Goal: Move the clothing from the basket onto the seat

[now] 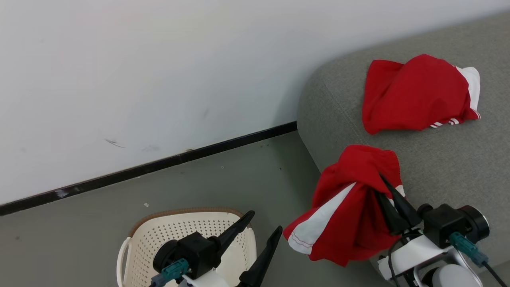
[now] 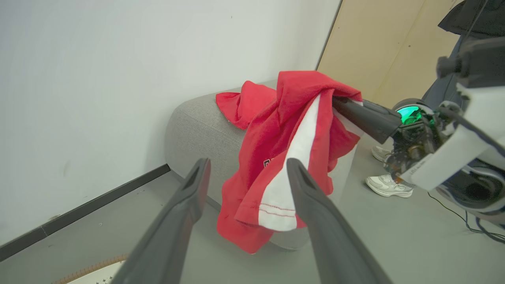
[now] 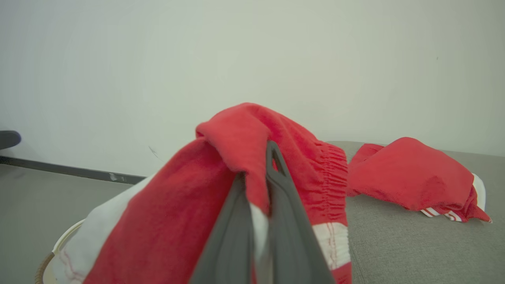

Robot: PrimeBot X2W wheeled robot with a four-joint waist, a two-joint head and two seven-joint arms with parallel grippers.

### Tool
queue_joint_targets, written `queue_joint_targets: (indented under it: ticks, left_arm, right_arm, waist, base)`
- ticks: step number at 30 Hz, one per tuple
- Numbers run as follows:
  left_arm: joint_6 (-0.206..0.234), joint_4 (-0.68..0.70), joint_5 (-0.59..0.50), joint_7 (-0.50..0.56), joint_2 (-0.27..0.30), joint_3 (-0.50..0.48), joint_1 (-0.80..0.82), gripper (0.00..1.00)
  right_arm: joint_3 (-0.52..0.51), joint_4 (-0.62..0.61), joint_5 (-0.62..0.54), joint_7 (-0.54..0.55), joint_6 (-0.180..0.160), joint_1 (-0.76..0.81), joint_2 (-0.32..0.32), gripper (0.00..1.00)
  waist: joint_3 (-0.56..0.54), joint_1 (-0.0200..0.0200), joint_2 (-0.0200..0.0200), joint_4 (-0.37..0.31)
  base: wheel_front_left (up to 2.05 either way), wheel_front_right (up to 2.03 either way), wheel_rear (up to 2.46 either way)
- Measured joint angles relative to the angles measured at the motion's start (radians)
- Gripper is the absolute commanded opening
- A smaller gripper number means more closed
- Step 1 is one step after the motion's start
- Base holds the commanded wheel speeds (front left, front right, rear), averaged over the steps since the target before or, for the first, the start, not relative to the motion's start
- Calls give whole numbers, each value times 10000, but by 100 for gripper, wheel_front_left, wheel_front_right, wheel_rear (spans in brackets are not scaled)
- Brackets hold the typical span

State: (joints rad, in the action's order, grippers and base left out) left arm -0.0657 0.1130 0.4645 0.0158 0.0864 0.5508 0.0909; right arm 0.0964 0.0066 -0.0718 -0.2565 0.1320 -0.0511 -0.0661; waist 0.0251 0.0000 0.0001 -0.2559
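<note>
- Hanging from the right gripper [image 1: 380, 185], the held garment [image 1: 350, 207] is at the rounded front corner of the sofa [image 1: 450, 159]. Its top bunch is over the seat edge and its lower folds are off the edge, above the floor. Whether it touches the upholstery cannot be told.
- Right fingers: pressed together, pinching a thick gather of red cloth close to a ruched, elastic-looking band. Fabric is humped over the tips.
- Left gripper [image 1: 265, 220]: fingers spread wide, nothing between them, poised over the far rim of the basket [image 1: 151, 235].
- Second garment [image 1: 414, 93]: crumpled on the seat, well in from the edge and apart from the held one.
- Basket: on the floor near the sofa's end. The visible part of its interior shows no cloth, but the near part is hidden behind the left gripper and cut off by the frame.
- Handling, as judged: light, soft and wholly limp — no stiffness to steer by. The cloth drapes and folds under its own weight. It is not fragile, and the knit surface looks unlikely to slip from the pads.
- Where to hold, as judged: a bunched fold or the gathered band, where several layers give bulk. A single hem layer would be the weaker choice. The present pinch looks sound.
- Risk, as judged: much of the cloth hangs off the seat. If released at the corner, the trailing panel may pull the whole piece to the floor — it should be carried further in over the seat before the fingers part.
</note>
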Motion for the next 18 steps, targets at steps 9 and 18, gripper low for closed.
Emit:
queue_joint_targets:
  ticks: [9, 18]
  left_arm:
    - [119, 165, -188, 2, 176, -142, -5, 100]
    - [347, 474, -351, 8, 360, -199, -213, 100]
  right_arm:
    - [-460, 307, 445, 0, -2, -1649, -596, 0]
    - [-1841, 1156, 1730, 105, -8, -3393, -688, 0]
  waist:
    - [566, 0, 0, -512]
    - [1270, 0, 0, -467]
  base:
    - [0, 0, 0]
    - [0, 0, 0]
